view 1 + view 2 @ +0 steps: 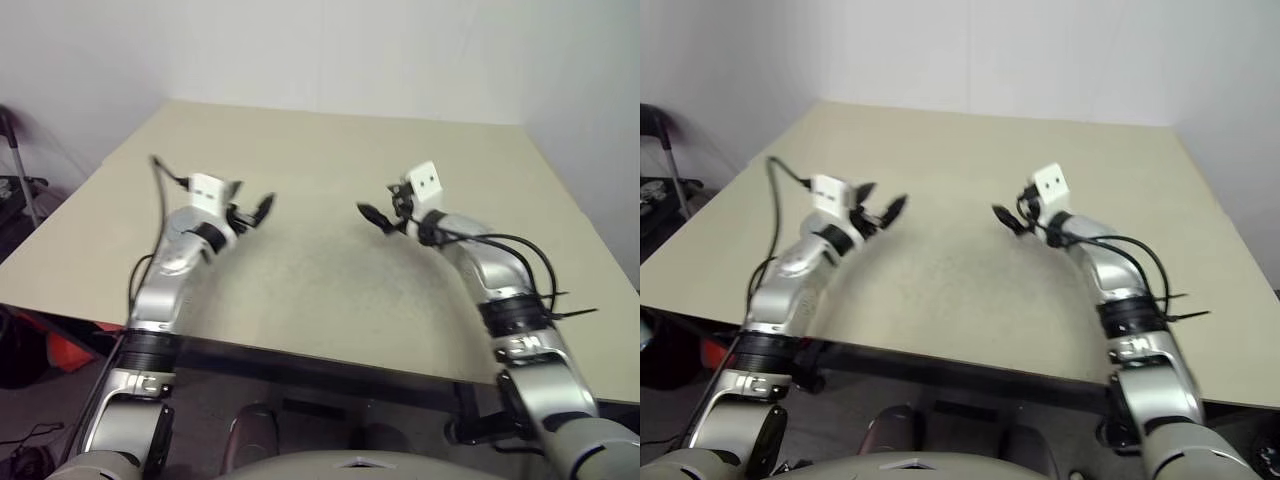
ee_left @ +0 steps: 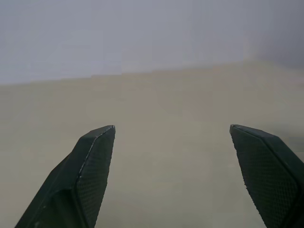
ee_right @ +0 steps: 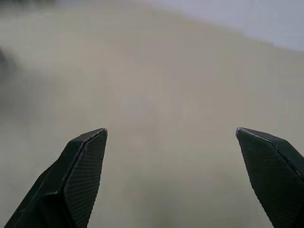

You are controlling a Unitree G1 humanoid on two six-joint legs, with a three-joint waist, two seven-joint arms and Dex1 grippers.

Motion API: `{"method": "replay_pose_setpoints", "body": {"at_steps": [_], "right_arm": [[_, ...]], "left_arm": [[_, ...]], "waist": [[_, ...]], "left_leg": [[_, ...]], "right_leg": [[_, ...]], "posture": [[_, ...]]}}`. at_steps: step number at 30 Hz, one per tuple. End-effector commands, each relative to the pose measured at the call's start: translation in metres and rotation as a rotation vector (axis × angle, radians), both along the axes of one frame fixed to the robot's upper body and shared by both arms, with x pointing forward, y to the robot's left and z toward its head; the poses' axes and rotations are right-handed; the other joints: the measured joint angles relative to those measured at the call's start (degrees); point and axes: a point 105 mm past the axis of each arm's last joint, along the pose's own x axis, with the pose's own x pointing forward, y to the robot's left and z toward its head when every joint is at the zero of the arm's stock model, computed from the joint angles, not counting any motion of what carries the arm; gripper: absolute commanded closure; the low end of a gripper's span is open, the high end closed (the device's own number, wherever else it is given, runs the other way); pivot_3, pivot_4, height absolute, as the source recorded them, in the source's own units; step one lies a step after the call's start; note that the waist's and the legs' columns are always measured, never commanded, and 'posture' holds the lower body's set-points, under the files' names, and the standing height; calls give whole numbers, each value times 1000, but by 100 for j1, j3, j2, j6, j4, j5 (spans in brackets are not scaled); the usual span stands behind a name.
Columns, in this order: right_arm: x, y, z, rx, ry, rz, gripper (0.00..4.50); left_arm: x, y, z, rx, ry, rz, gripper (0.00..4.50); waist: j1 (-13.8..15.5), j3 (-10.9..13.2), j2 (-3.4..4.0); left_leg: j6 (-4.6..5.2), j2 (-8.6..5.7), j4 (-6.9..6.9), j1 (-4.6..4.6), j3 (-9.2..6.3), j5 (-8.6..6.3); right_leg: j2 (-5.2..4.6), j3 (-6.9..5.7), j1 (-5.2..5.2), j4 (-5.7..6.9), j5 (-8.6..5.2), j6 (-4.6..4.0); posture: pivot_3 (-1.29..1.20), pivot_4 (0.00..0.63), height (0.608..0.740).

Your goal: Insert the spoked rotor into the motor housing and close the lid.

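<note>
A wide beige desk [image 1: 330, 150] is spreading across the middle of both eye views, running back to a pale wall [image 1: 350, 50] and ending in a dark front edge close to the robot. Beyond the desk's left side, a dark chair or stand [image 1: 15, 190] is standing on the floor, and something orange-red [image 1: 60, 350] is lying low beneath that corner; what it is I cannot tell. Both arms are reaching out over the near half of the desk and angling inward toward each other, with a bare stretch of desk lying between them. The left tool [image 1: 255, 210] is hanging above the surface left of centre, a white block sitting on its wrist, and its two black fingers [image 2: 90, 175] are standing wide apart with nothing between them, as the left wrist view is showing plainly. The right tool [image 1: 375, 215] is hovering right of centre, well apart from the left one, also carrying a white block, and its fingers [image 3: 80, 180] are likewise spread wide and gripping nothing. Black cables are looping along both forearms. Where the spoked rotor, the motor housing and the lid are lying, I cannot tell from these views.
</note>
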Motion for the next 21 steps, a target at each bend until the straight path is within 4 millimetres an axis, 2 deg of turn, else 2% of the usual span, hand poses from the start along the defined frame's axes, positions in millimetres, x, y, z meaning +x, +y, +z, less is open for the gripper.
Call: {"method": "replay_pose_setpoints", "body": {"at_steps": [1,5,12,21], "right_arm": [[-1,2,8,-58,-62,53,0],[-13,3,-6,-107,-27,116,0],[-23,-2,-8,-92,-33,93,0],[-27,-5,-4,-88,-53,64,0]], "left_arm": [[-7,-22,-17,105,-24,-89,431],[-6,-21,-39,164,16,-101,431],[-1,-13,-33,184,-1,-128,431],[2,-22,-27,161,-22,-128,431]], "waist": [[-87,1,3],[-191,1,4],[-205,2,7],[-203,1,8]], "left_leg": [[0,2,0,0,2,0],[3,20,2,-2,11,0],[53,26,11,0,23,-2],[56,28,15,19,29,0]], "right_leg": [[4,4,-3,2,1,-2],[26,3,-19,7,7,-31],[21,7,-13,5,-7,-59],[19,8,3,6,-2,-67]], "posture": [[0,0,740],[0,0,740],[0,0,740],[0,0,740]]}}
